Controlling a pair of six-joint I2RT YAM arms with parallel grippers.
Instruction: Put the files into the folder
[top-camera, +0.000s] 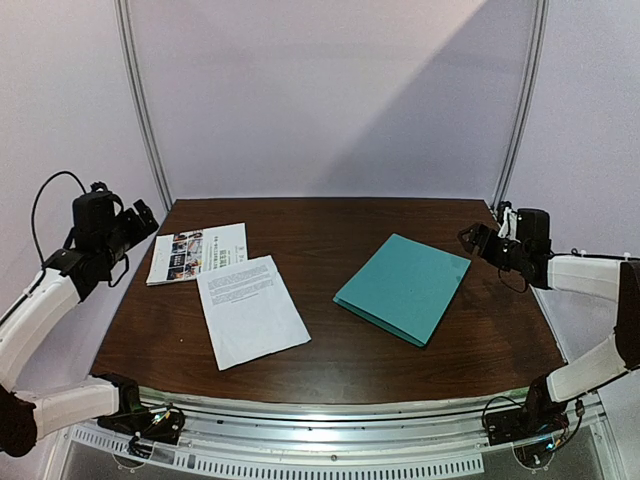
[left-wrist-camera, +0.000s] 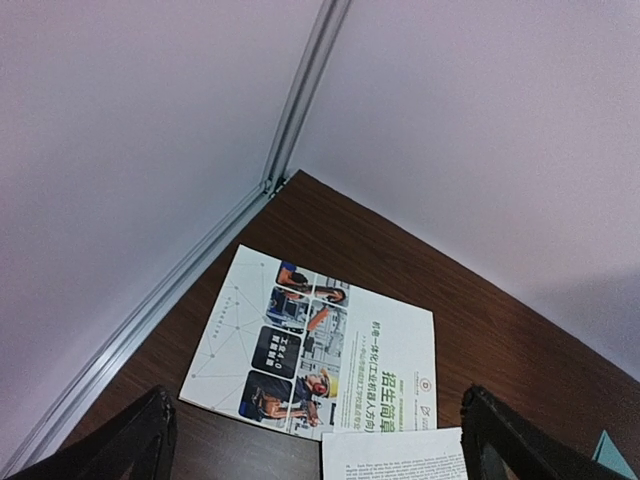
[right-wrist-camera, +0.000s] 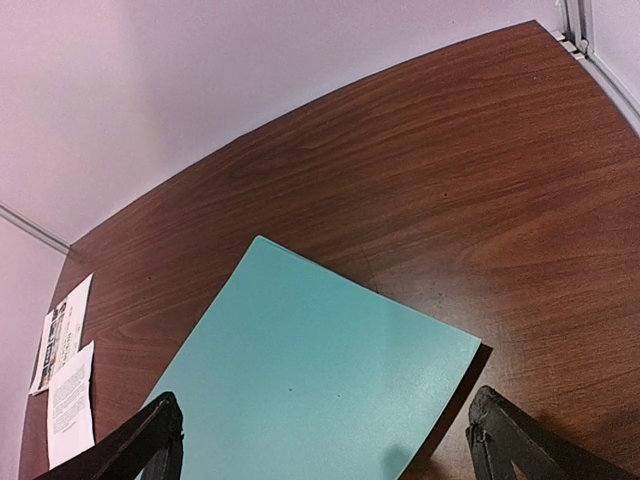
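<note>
The teal-green folder (top-camera: 403, 287) lies shut on the right half of the dark wooden table; it takes up the lower middle of the right wrist view (right-wrist-camera: 320, 380). The white sheet with black text (top-camera: 250, 310) lies left of centre, its far corner over the picture sheet with green print (top-camera: 197, 252). The left wrist view shows the picture sheet (left-wrist-camera: 320, 345) and a corner of the text sheet (left-wrist-camera: 395, 455). My left gripper (top-camera: 140, 222) hovers open and empty above the table's left edge. My right gripper (top-camera: 472, 240) hovers open and empty just beyond the folder's far right corner. Both sets of fingertips are wide apart.
The dark wooden table (top-camera: 330, 225) has white walls behind it and metal corner posts (top-camera: 140, 100) at the back left and back right (top-camera: 520, 100). A metal rail (top-camera: 330, 410) runs along the near edge between the arm bases.
</note>
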